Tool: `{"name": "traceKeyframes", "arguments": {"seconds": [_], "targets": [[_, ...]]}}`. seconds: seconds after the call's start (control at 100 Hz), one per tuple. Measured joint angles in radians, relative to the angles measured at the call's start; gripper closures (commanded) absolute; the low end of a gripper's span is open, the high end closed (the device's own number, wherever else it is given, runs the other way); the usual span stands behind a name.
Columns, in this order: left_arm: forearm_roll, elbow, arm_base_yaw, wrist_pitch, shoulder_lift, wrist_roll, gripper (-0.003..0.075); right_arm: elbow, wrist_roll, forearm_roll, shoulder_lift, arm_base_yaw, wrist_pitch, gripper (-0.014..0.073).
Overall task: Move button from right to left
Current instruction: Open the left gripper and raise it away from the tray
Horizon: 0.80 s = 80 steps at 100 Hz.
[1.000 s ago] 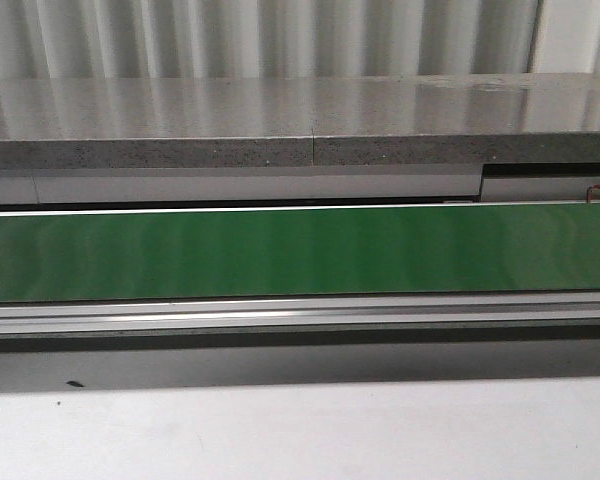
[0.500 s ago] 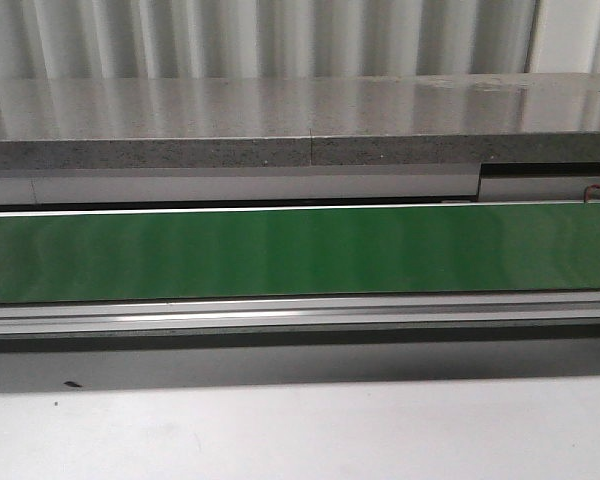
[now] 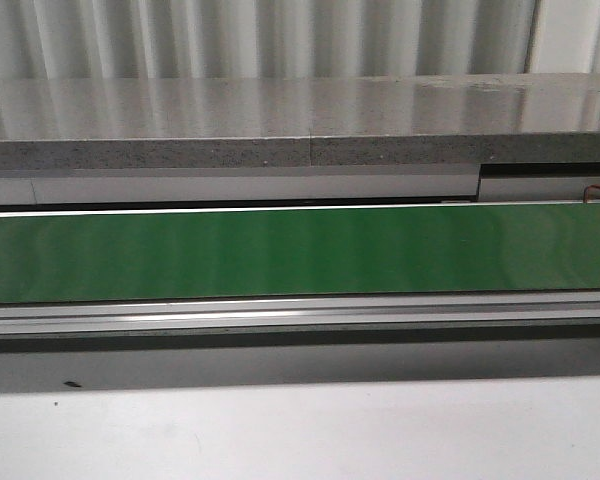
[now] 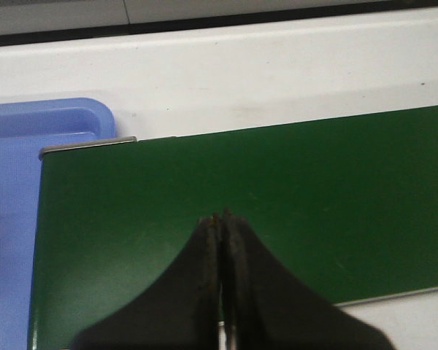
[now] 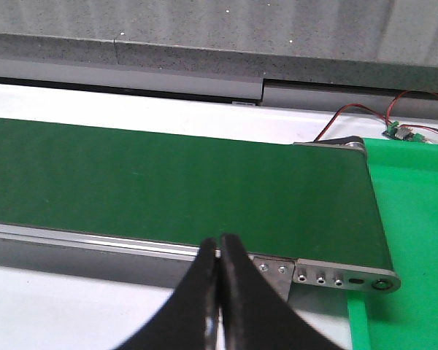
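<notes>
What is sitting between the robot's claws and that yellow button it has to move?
That cannot be judged: the button shows in no view. Both the left gripper and right gripper are shut and empty above the bare green belt, with nothing visible on it.

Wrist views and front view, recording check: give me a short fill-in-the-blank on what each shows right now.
1. The left claw hangs over the long green conveyor belt with its fingers ____.
2. Beside that belt's end lies a shallow plastic tray coloured ____.
3. Beyond the belt's other end, the flat mat is ____.
4. The yellow-capped button appears in ____ of the views.

Missing words: shut; blue; green; none
</notes>
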Motion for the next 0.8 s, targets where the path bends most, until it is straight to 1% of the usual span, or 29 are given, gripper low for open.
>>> {"name": "traceKeyframes", "arguments": {"seconds": [0.2, 0.48, 0.62, 0.8], "targets": [[-0.009, 0.135, -0.050, -0.054, -0.251, 0.000, 0.0741, 0.000, 0.000, 0.000, 0.000, 0.000, 0.000, 0.0662], [-0.028, 0.251, -0.053, -0.088, -0.561, -0.001, 0.0741, 0.000, 0.000, 0.000, 0.000, 0.000, 0.000, 0.0662], [-0.028, 0.296, -0.053, -0.100, -0.668, -0.001, 0.0741, 0.000, 0.000, 0.000, 0.000, 0.000, 0.000, 0.0662], [-0.028, 0.362, -0.053, -0.102, -0.755, -0.001, 0.0741, 0.000, 0.000, 0.000, 0.000, 0.000, 0.000, 0.0662]]}}
